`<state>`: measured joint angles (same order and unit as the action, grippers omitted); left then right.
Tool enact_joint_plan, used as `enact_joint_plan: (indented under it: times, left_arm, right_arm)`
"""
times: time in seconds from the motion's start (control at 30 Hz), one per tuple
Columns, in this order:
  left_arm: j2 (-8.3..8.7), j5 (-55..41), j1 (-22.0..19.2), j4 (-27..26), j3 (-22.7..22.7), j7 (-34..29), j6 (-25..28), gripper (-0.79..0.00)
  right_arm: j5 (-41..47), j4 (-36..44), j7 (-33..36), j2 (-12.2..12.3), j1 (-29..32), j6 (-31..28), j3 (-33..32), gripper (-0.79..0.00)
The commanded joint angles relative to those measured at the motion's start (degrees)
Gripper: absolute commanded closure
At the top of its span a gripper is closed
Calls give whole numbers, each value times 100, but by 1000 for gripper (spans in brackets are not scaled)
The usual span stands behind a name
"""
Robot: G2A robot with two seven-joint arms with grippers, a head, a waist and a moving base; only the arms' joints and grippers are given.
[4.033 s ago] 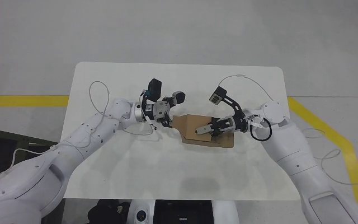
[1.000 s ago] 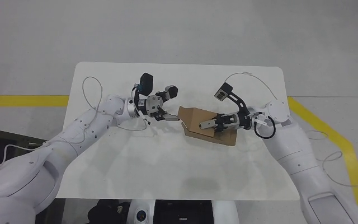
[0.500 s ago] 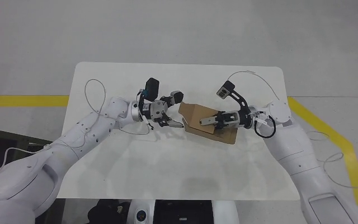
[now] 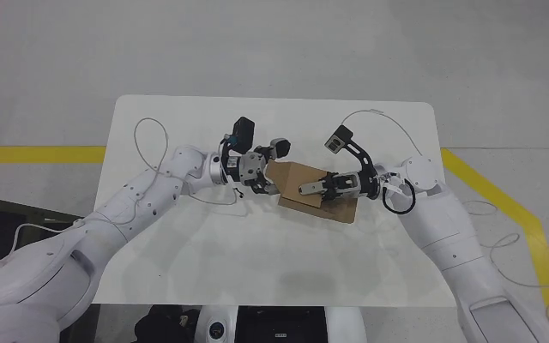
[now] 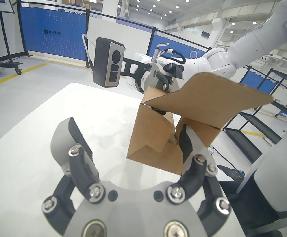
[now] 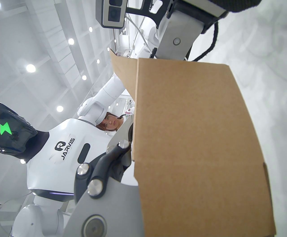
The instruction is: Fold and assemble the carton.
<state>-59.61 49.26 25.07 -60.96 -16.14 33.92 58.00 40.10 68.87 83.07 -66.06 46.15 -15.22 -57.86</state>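
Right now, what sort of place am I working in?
Likely an industrial hall or robot test floor: a high ceiling with rows of lights, blue partition panels, metal racks, and a yellow floor line beside the white table.

The plain brown cardboard carton (image 4: 330, 210) is unprinted, the same tan on every panel and flap. The flat white rectangular table (image 4: 171, 257) beneath is unmarked. The left hand (image 5: 128, 122) has silver metal fingers (image 5: 59, 143) faced with black ribbed pads (image 5: 78, 135); the right hand (image 4: 313, 189) is likewise silver and black. A yellow stripe (image 4: 51, 154) crosses the pale grey floor (image 4: 257, 43).
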Motion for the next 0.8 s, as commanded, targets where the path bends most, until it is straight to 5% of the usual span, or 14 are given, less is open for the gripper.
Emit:
enact_joint_plan:
  times: [0.0,0.27,0.77]
  left_arm:
    - [-14,2,5,19,-15,-5,0,-785]
    - [24,7,50,192,-167,83,0,-785]
    - [409,157,305,158,-867,274,0,-785]
  right_arm:
    - [-3,-24,13,5,2,-4,-29,0]
    - [-44,-98,-5,36,45,-13,-170,0]
    - [-974,-113,-133,136,100,116,-253,0]
